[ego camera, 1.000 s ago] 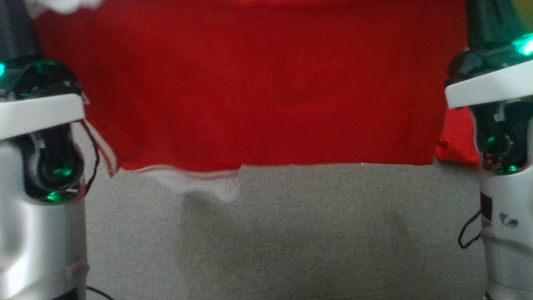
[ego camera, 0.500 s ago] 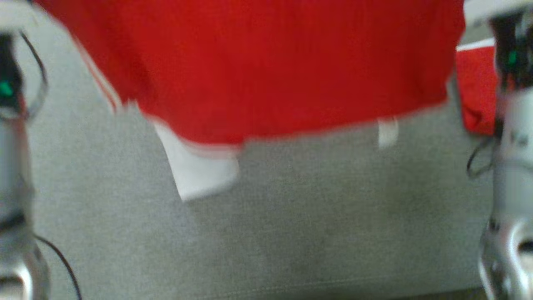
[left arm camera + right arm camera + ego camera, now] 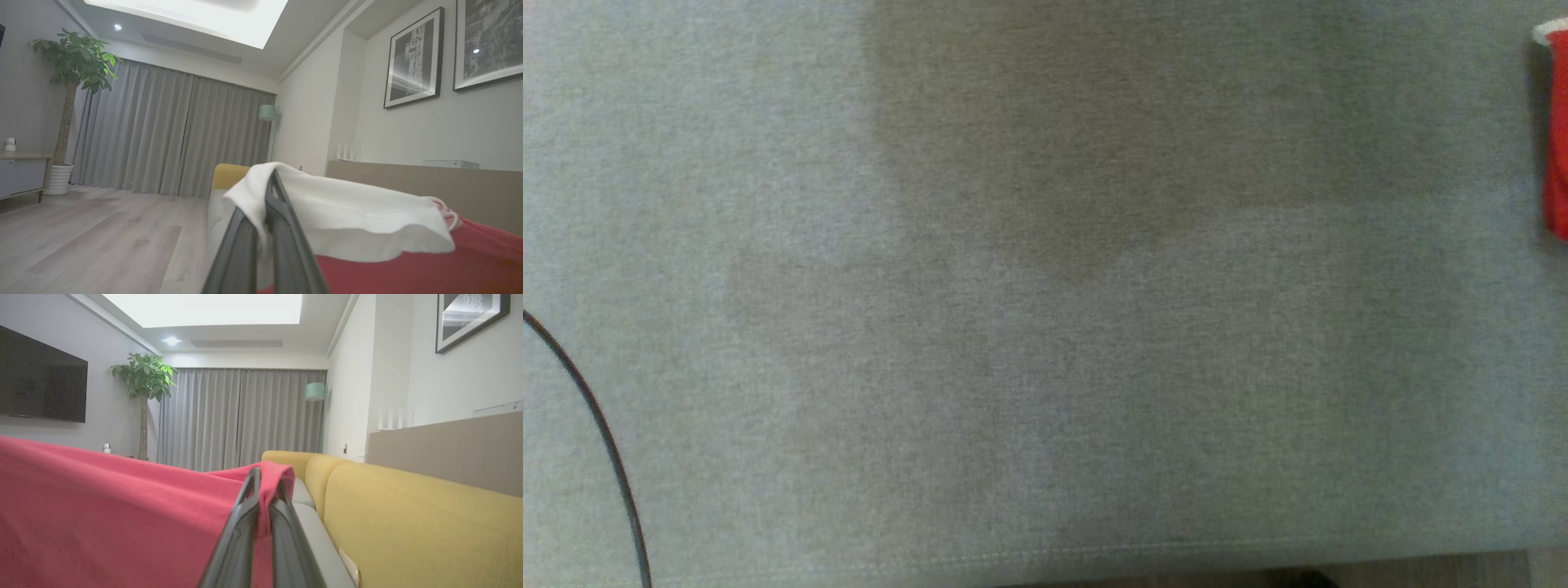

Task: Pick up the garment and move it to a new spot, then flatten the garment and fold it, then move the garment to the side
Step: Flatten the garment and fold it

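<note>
Head view: looks straight down on a grey fabric seat cushion (image 3: pixel 1045 392), with a stitched seam along the near edge and a darker shadow patch toward the far middle. At the right edge, a narrow strip of another red garment (image 3: pixel 1558 139), apart from the held one, with white trim at its top. At the near left, a thin dark cable (image 3: pixel 605 433) curving across the cushion.

Left wrist view: left gripper (image 3: pixel 267 192) pressed together on a white fold of the garment (image 3: pixel 347 204). Drapes over the fingertips and spreads off to the right, with red cloth below it. Behind, grey curtains (image 3: pixel 171 134), a potted plant (image 3: pixel 73 61) at the left, framed pictures (image 3: pixel 412 57) on the right wall.

Right wrist view: right gripper (image 3: pixel 264 490) pinched tight on a red edge of the garment (image 3: pixel 102 506), looped over the tips and stretching away to the left. To the right, a yellow sofa back (image 3: pixel 408 522); on the left wall, a dark television (image 3: pixel 41 379).
</note>
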Controlling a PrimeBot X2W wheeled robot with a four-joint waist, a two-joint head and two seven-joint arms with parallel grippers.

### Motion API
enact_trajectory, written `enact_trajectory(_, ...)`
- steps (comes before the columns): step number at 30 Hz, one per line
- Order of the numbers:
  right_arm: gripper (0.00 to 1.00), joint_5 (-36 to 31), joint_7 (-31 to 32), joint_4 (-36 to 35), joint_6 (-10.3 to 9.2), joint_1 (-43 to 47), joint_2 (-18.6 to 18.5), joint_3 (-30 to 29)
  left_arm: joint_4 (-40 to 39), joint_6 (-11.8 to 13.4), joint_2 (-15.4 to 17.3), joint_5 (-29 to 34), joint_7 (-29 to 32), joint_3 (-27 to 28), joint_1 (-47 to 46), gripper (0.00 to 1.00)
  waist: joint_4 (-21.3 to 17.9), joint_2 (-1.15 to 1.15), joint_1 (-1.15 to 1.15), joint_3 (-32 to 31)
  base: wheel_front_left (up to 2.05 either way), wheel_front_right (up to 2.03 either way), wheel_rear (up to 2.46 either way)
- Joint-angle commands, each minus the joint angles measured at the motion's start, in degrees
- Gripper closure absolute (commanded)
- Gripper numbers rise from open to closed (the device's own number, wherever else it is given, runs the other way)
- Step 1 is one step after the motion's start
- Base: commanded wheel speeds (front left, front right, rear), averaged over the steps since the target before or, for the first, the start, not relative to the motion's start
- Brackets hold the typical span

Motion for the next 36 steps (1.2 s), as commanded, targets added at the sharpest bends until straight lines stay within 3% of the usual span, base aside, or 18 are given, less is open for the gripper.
enact_trajectory(1, 1.00, -0.3, -0.7, 0.4, -0.05, -1.0, 0.4, -0.9, -1.1, 0.1, 2.8, -0.8, -0.6, -0.2, -1.0, 1.00, 0.5, 0.00, 0.00, 0.0, 0.00, 0.00, 0.00)
enact_trajectory(10, 1.00, 0.8, -2.6, 10.7, -0.05, 11.4, 0.3, 3.4, -2.4, 0.1, 2.4, -5.6, -1.2, -8.7, 15.9, 1.00, 2.6, 0.00, 0.00, -0.9, 0.00, 0.00, 0.00)
enact_trajectory(19, 1.00, 6.2, -2.3, 14.5, -0.05, 24.3, -1.2, 14.8, -6.6, 0.1, 3.8, -5.6, -1.2, -10.9, 35.1, 1.00, 3.2, 0.00, 0.00, -5.2, 0.00, 0.00, 0.00)
enact_trajectory(30, 1.00, 18.5, 3.5, 7.8, -0.05, 38.0, -10.3, 32.0, -13.6, 0.1, 6.1, -2.6, -1.2, -12.9, 53.3, 1.00, 3.7, 0.00, 0.00, -13.1, 0.00, 0.00, 0.00)
enact_trajectory(36, 1.00, 26.2, 7.6, 1.8, -0.05, 43.6, -16.0, 38.6, -15.3, 0.1, 7.2, -0.4, -1.2, -14.7, 59.2, 1.00, 3.6, 0.00, 0.00, -16.8, 0.00, 0.00, 0.00)
